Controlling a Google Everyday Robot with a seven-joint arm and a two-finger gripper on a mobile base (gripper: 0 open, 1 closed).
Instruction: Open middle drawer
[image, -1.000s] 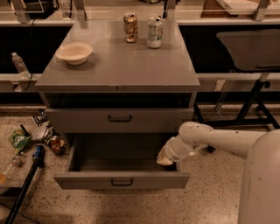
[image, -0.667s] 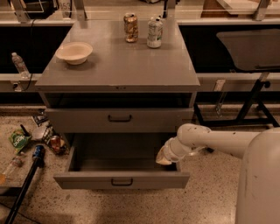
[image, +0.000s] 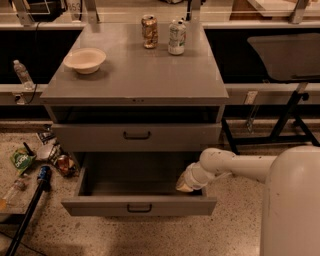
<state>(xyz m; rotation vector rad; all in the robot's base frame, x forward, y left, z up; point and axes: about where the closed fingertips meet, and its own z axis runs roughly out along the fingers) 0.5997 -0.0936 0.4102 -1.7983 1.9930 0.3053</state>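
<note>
One pale rounded hand (image: 184, 186) dips into the boxy grey metal middle drawer (image: 100, 206).

Warm, dim amber light falls from above onto the cabinet (image: 135, 80) - its top carries a soft sheen, and the bowl (image: 84, 60) there casts a faint shadow. The recess under the top is near black. The open middle drawer (image: 139, 205) is shaded inside, where the pale gripper (image: 186, 184) sits at its right end - brightest with the arm (image: 245, 167) right of the cabinet.
</note>
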